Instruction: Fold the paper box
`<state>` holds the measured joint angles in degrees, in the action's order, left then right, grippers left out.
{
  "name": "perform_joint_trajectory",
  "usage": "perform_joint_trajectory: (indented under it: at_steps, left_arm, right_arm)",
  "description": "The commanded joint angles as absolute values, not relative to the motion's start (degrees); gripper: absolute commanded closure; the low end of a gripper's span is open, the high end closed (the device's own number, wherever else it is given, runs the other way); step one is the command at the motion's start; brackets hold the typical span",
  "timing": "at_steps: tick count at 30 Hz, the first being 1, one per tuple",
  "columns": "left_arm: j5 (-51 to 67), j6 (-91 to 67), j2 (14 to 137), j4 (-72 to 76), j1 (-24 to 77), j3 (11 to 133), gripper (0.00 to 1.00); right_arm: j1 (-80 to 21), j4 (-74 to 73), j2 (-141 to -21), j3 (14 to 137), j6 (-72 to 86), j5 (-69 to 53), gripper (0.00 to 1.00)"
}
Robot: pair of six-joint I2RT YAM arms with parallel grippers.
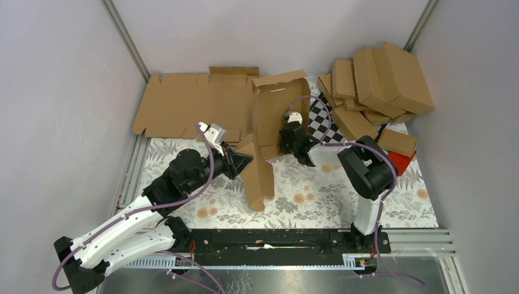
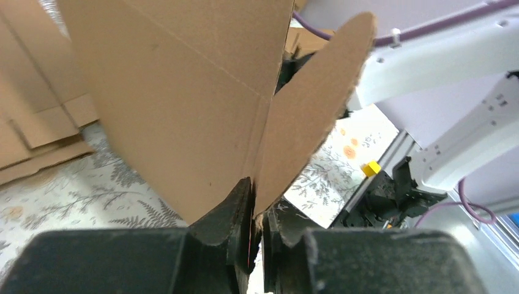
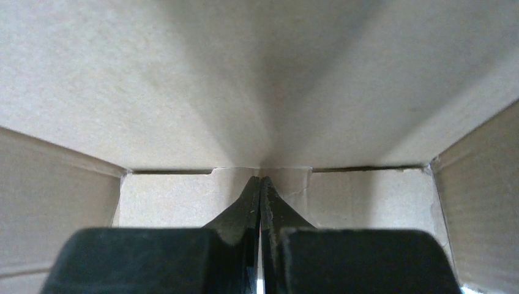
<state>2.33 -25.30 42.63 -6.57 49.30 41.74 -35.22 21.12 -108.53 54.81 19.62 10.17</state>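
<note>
The paper box [image 1: 272, 116] is a brown cardboard piece, half raised in the middle of the table, with one long panel hanging toward the front. My left gripper [image 1: 245, 160] meets that panel from the left. In the left wrist view its jaws [image 2: 260, 211] stand a thin slit apart, with the bottom corner of the paper box [image 2: 183, 92] caught between the tips, beside a rounded flap. My right gripper [image 1: 291, 131] reaches into the raised part. In the right wrist view it [image 3: 261, 180] is shut on nothing, its tips against an inner crease of the paper box [image 3: 257, 92].
Flat cardboard blanks [image 1: 190, 104] lie at the back left. A pile of folded boxes [image 1: 379, 79] fills the back right corner. A checkered board [image 1: 323, 122] and a red block [image 1: 401, 160] lie next to my right arm. A floral cloth [image 1: 318, 196] covers the table.
</note>
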Motion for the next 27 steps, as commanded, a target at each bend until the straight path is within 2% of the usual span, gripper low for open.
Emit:
perform_joint_trajectory:
  at_steps: [1,6,17,23,27]
  left_arm:
    - [-6.94,-27.93,39.55,-11.13,49.3,41.75,0.87]
    - [-4.93,-27.61,39.44,-11.1,49.31,40.26,1.0]
    - [2.58,-25.68,40.5,-10.11,49.31,40.66,1.0]
    - [3.71,-25.64,40.21,-10.12,49.31,40.35,1.0]
    - [3.84,-25.72,39.59,-10.12,49.3,40.0,1.0]
  right_arm:
    - [-35.72,12.2,-104.73,49.07,23.76,14.87,1.0]
    - [-36.0,17.1,-99.53,42.86,27.08,11.52,1.0]
    - [-36.02,21.02,-99.25,45.61,29.53,3.36,1.0]
    - [-36.06,18.84,-102.01,48.09,28.63,3.01,1.0]
    - [-36.21,16.51,-103.84,47.57,29.03,7.39,1.0]
